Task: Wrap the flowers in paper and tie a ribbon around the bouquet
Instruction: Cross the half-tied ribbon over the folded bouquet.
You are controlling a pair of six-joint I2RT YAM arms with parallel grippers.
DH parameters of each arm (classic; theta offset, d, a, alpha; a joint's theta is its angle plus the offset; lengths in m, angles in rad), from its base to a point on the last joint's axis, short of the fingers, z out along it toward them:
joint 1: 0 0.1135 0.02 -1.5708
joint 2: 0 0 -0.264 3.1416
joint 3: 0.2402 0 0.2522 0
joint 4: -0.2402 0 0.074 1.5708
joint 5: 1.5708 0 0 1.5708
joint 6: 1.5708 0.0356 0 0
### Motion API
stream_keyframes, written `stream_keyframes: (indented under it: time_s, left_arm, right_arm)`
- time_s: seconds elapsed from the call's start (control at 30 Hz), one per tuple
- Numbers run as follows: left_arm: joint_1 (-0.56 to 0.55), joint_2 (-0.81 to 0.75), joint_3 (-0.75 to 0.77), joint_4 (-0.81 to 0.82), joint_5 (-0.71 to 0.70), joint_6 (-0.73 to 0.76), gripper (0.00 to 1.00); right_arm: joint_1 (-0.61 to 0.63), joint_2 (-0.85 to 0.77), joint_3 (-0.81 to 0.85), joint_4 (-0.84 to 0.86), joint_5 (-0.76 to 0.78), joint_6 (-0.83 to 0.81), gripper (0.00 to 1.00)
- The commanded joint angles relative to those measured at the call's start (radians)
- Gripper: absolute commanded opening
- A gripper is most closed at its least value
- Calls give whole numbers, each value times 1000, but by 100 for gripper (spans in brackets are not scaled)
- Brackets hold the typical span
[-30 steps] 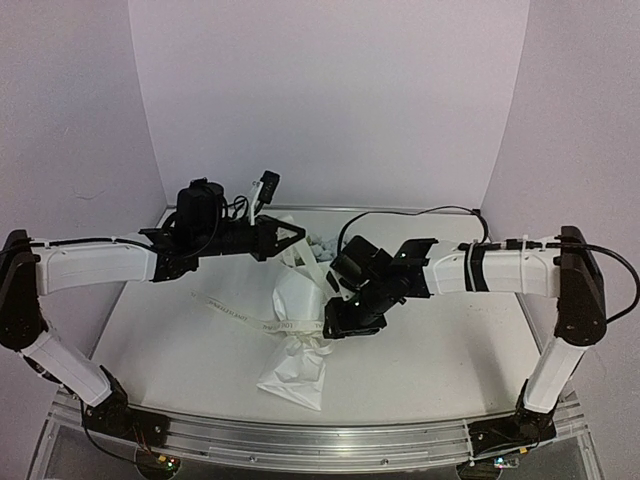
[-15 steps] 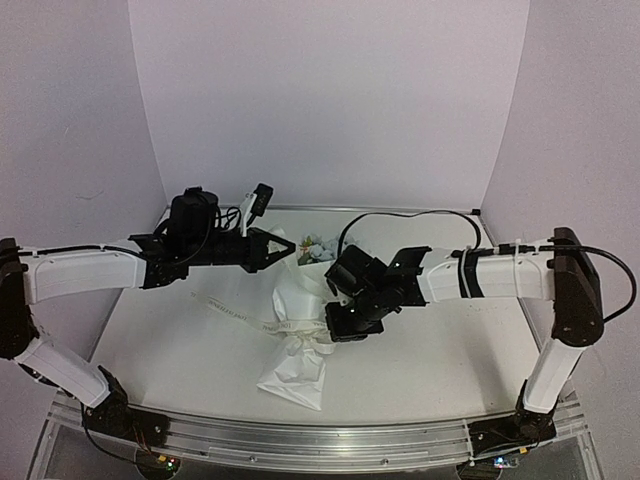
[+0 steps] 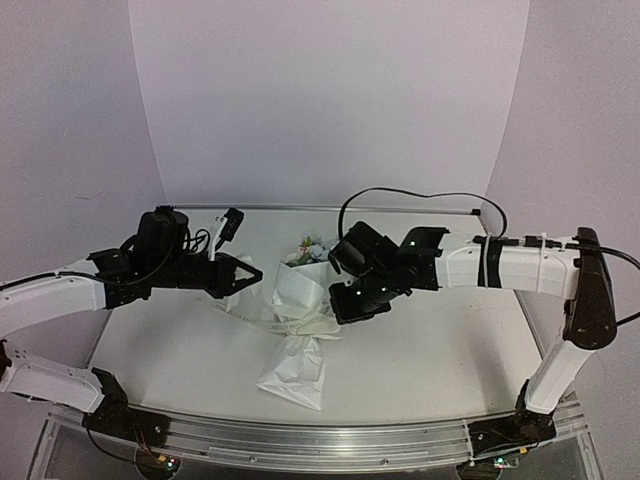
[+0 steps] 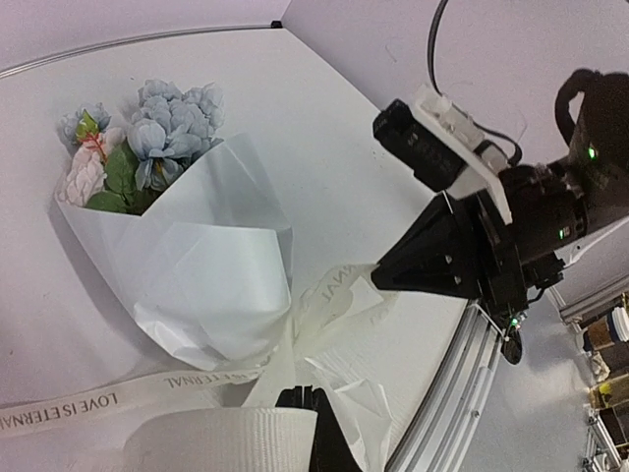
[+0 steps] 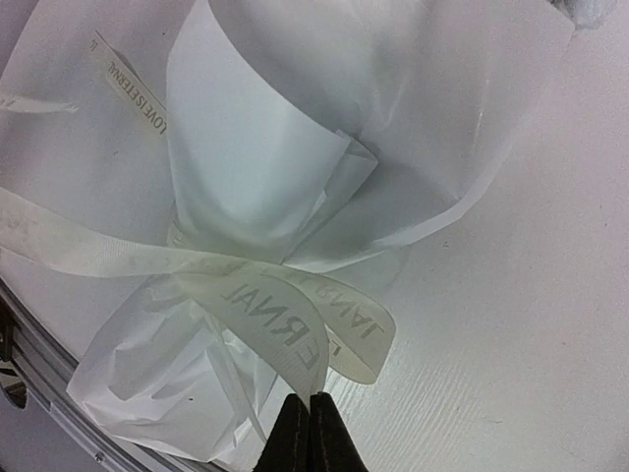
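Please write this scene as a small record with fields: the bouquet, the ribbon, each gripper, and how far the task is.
bouquet: cone of white paper, pale blue, white and pink flowers at its wide end; lies on white table
ribbon: narrow cream printed fabric strip, wound round the pinched waist, one loop, one tail toward left arm
left gripper: shut, beside the bouquet
right gripper: shut, tips at the ribbon loop; grip unclear
progress: flowers wrapped, ribbon on
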Motion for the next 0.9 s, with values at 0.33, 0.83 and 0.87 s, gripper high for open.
stream_keyframes:
  time_s: [0.33,0.83,0.87]
  left_arm:
    - [-232,5,41,-16,221,186,10]
    - [-522,466,429,-203,59,415,10]
    - [-526,491,457,-207,73,416,11]
  right_arm:
    - [-127,130,214,-45,-222,-54,0]
    - [-194,241,286,-36,-370,-21,0]
    - [-196,245,289,-36,-371,-20,0]
